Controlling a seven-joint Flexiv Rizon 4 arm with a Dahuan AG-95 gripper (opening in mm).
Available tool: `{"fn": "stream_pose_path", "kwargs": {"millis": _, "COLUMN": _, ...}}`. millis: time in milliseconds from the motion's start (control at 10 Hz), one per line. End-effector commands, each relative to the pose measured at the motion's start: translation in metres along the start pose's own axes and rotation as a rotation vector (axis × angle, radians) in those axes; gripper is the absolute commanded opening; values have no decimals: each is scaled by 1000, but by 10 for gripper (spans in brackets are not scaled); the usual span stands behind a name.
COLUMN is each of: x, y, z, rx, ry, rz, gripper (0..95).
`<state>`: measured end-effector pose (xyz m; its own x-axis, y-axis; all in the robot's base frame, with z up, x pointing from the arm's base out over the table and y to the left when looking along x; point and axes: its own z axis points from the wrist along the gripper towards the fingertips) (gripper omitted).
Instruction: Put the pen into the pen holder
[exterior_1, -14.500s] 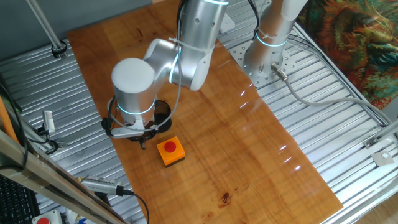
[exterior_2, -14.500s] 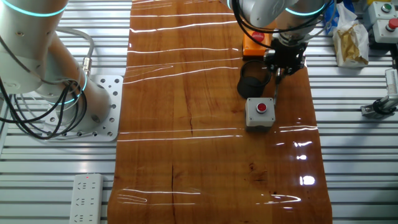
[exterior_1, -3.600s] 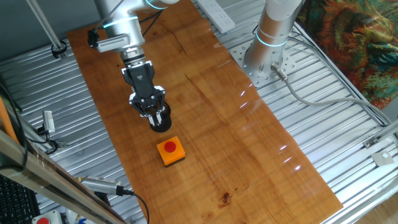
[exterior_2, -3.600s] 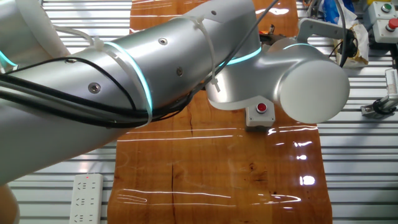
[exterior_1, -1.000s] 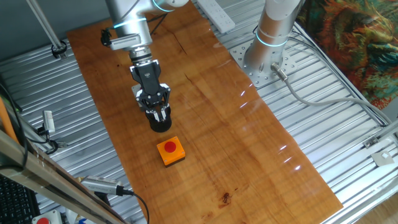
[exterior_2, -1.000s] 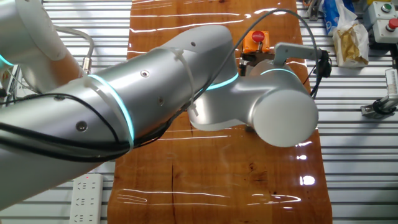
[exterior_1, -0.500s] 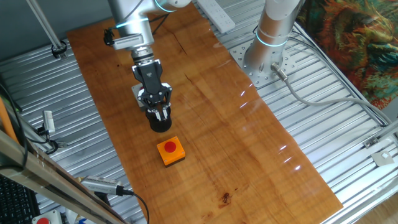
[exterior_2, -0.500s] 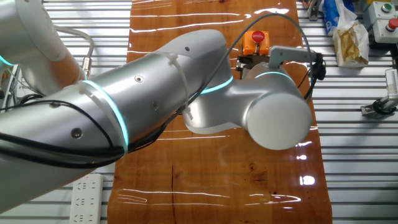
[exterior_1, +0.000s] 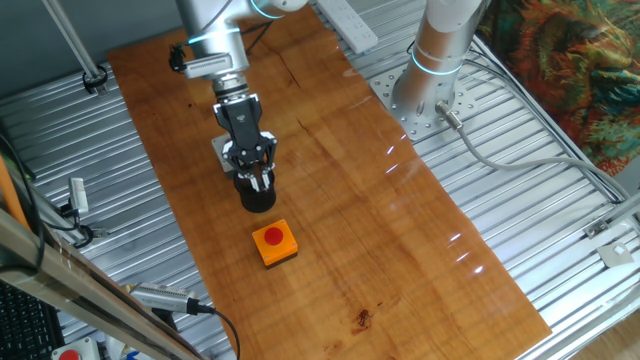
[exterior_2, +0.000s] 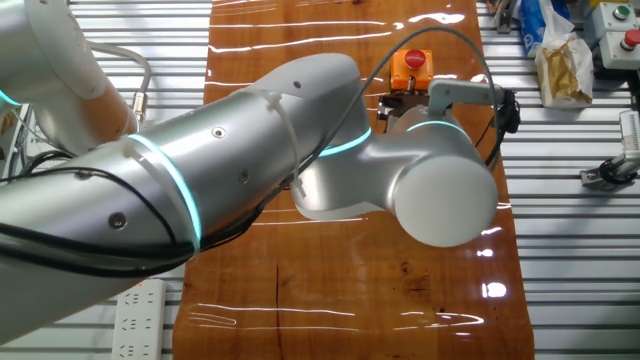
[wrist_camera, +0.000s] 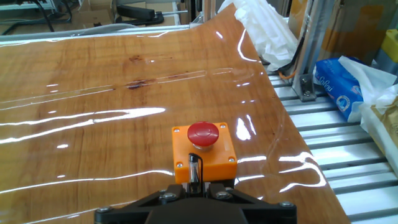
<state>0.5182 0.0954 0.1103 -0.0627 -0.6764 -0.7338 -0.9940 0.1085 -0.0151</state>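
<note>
Thin dark stick-like pen (wrist_camera: 194, 169) pinched between narrow fingers of gripper (exterior_1: 258, 183), probably light, stiff, slippery, just above small black cylindrical pen holder (exterior_1: 258, 198).

A robotics lab: aluminium-slat bench (exterior_1: 560, 250), wooden tabletop (exterior_1: 340, 200), second arm base (exterior_1: 425, 95).

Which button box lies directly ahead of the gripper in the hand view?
The orange box with the red button, right beyond the gripper. The grey box sits behind the arm instead.
</note>
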Motion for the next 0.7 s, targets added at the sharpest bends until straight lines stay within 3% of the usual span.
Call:
{"fn": "stream_pose_path", "kwargs": {"millis": 100, "x": 0, "y": -1, "z": 0, "rx": -3, "ry": 2, "rz": 1, "gripper": 0}}
{"fn": "stream_pose_path", "kwargs": {"millis": 400, "x": 0, "y": -1, "z": 0, "rx": -11, "ry": 27, "rz": -11, "gripper": 0}}
{"fn": "stream_pose_path", "kwargs": {"millis": 700, "x": 0, "y": -1, "z": 0, "rx": -9, "ry": 84, "rz": -33, "gripper": 570}}
